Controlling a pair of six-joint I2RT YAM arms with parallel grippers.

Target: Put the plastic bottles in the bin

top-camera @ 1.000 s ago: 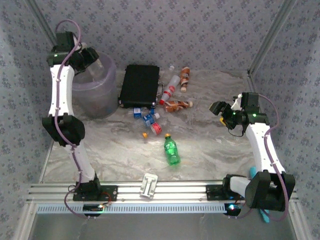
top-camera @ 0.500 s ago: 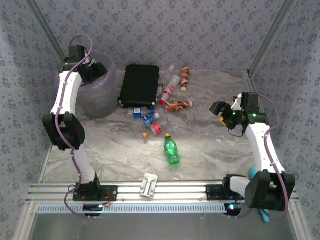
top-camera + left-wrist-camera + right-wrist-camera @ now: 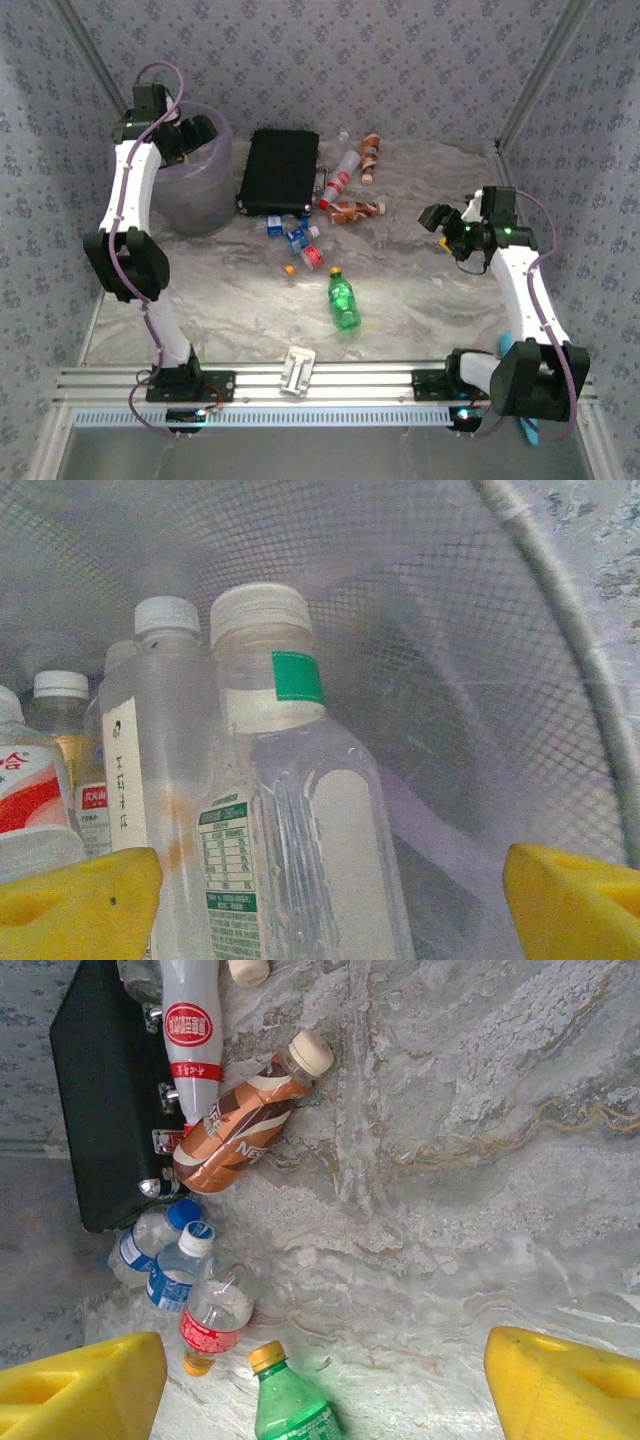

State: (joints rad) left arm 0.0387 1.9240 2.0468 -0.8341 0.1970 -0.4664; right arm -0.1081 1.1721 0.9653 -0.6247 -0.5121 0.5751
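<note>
Well, from above, my left claw (image 3: 196,134) hangs over the rim of the bin (image 3: 190,205), which stands at the far left of the surface (image 3: 440,300), close to the papered wall (image 3: 400,60). The black case (image 3: 280,170) lies just beside the bin on its right. My right claw (image 3: 437,218) hovers over the right side, with bare marbled surface below and all around it. The green bottle (image 3: 344,302) lies alone mid-surface with open room on every side. Its long axis runs near to far, its yellow cap toward the far wall. The brown bottle (image 3: 355,209) lies crosswise off the case's near right corner, cap to the right. From my left wrist, my claw (image 3: 330,900) is spread wide and empty above clear bottles (image 3: 300,830) inside the bin, white caps up the picture, the mesh wall curving round on the right. From my right wrist, my claw (image 3: 320,1390) gapes wide, holding nothing. The green bottle sits low between its tips, and the brown one slants beside the case.
</note>
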